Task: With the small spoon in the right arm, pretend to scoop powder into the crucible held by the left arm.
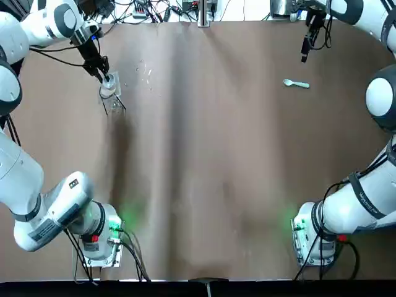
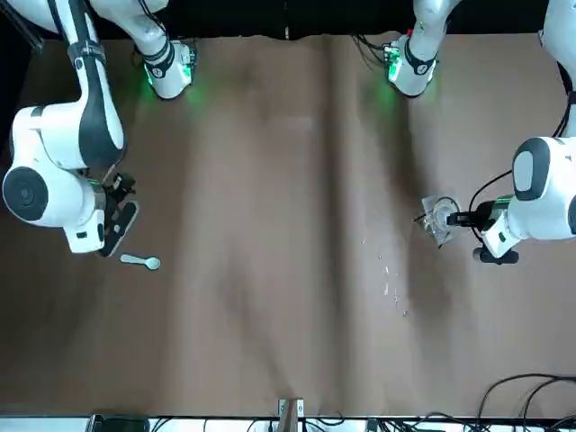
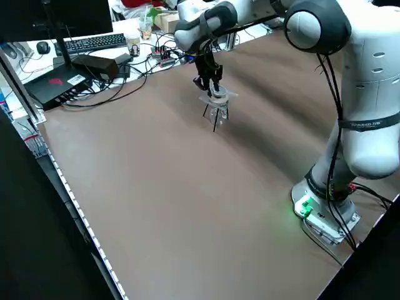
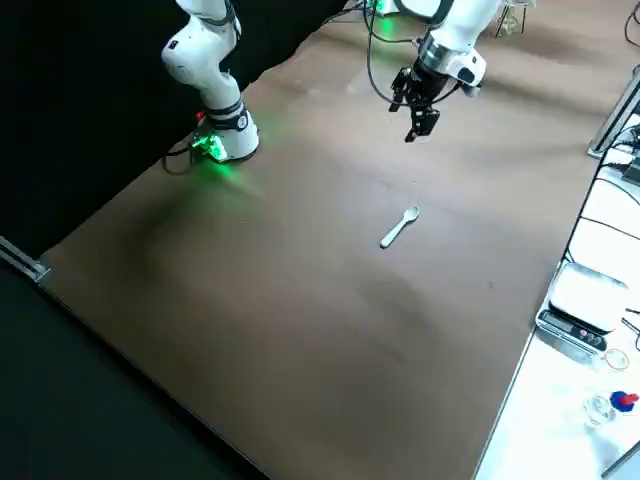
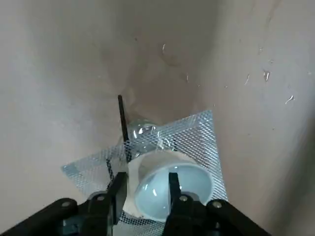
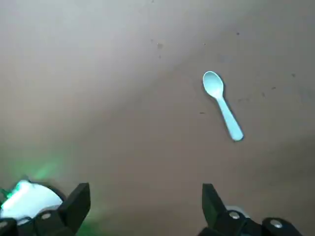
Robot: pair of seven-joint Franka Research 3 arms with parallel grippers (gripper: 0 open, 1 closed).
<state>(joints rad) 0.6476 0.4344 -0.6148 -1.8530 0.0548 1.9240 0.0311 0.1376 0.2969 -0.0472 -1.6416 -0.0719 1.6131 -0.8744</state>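
Observation:
A small white crucible sits on a wire-gauze tripod stand at the far left of the table. My left gripper is down at it, open, with one finger outside the rim and the other over the bowl; the crucible rests on the gauze. A small pale spoon lies flat at the far right, bowl toward the middle. My right gripper hovers above the table just beyond the spoon, open and empty.
Tiny glinting specks are scattered on the brown table near the stand. Both arm bases stand at the near edge. Cables run along the far edge, and a scale sits off that edge, toward the right.

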